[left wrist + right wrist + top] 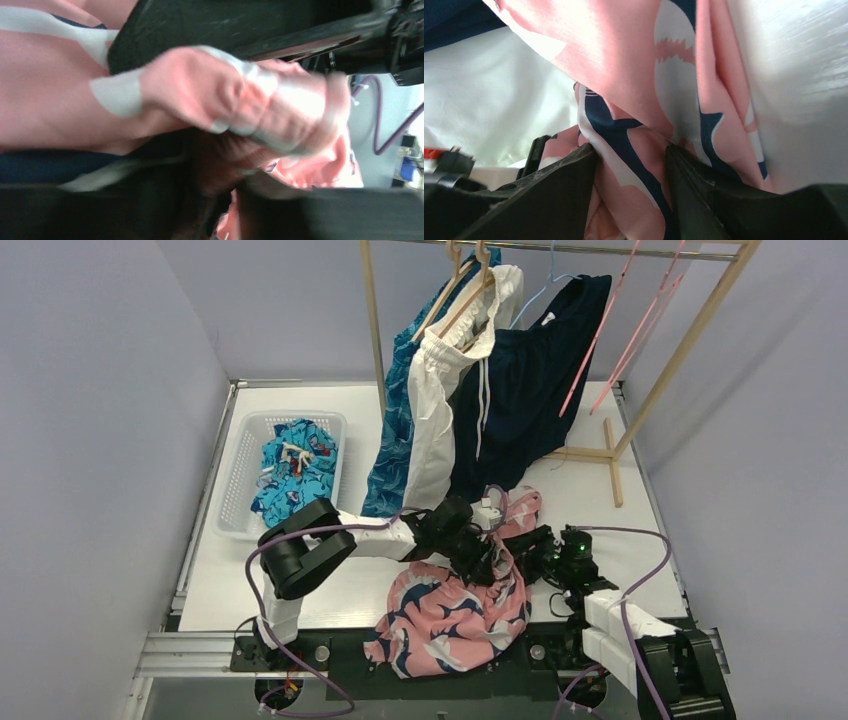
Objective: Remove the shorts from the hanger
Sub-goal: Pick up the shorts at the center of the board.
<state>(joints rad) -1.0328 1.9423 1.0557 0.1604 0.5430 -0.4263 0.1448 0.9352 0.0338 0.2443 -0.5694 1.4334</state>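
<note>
The pink-and-navy shark-print shorts (450, 615) lie bunched at the table's front edge, off any hanger. My left gripper (487, 545) and right gripper (530, 552) meet at their upper edge. In the right wrist view the gripper (631, 155) is part open around a fold of the shark-print shorts (624, 60). The blurred left wrist view shows pink cloth (210, 95) pinched in the gripper (228, 200). White drawstring shorts (435, 410) and blue leaf-pattern shorts (395, 450) hang from wooden hangers (470, 290). Plain navy shorts (530, 380) hang beside them.
A wooden clothes rack (690, 350) stands at the back, with two bare pink hangers (610, 340) on its rail. A white basket (240, 440) at the left holds teal print shorts (295, 470). Grey walls close in on both sides.
</note>
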